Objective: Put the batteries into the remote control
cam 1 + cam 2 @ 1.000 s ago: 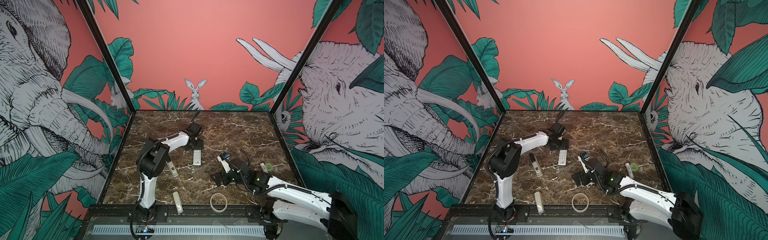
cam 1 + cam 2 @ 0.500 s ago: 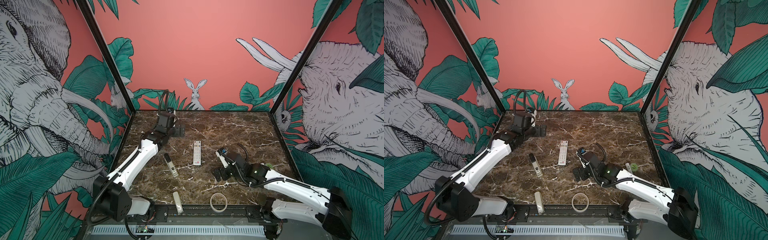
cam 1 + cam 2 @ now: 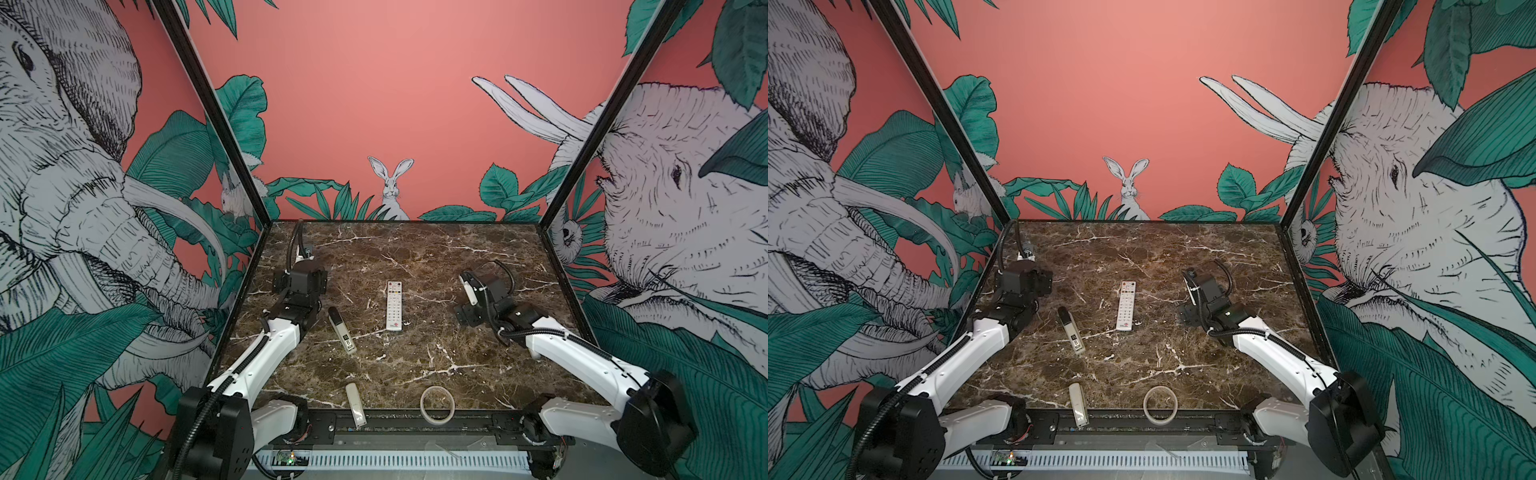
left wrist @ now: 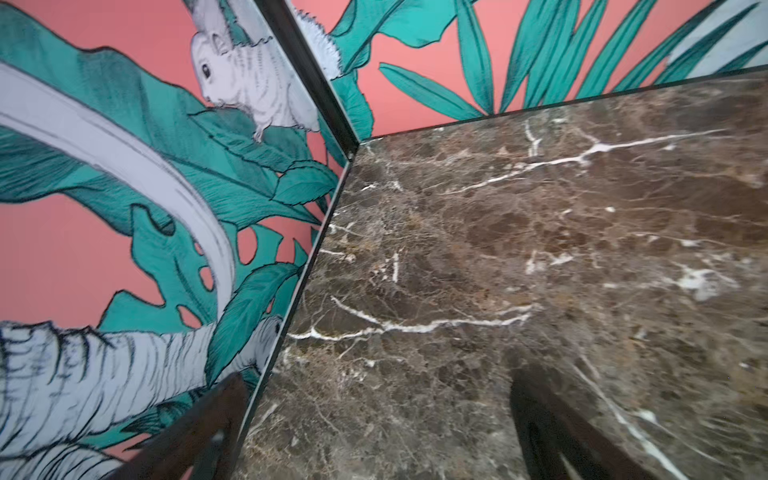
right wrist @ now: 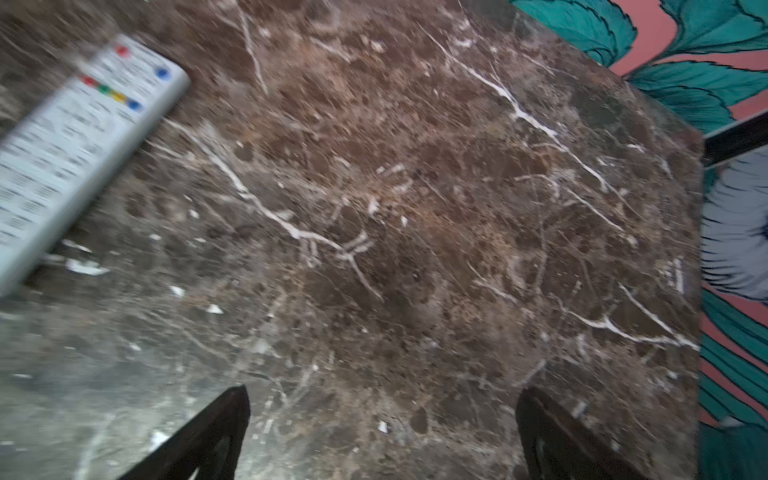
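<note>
A brown marble table (image 3: 419, 253) veined in white is the floor of a booth whose pink walls are painted with elephants, leaves and a rabbit. The remote control (image 3: 394, 305) lies flat near the table's middle, buttons up. Its long axis runs from the front edge toward the back wall, with the red logo at the near end and the coloured buttons at the far end. Left of it lies a grey-white stick remote (image 3: 342, 330) with a black-and-white label. In front of it are a small cream remote (image 3: 355, 404) and a ring of tape (image 3: 437, 405). The left hand (image 4: 378, 436) is well left of the remote control, spread wide over bare marble and empty. The right hand (image 5: 380, 440) is to its right — also wide open, holding nothing.
</note>
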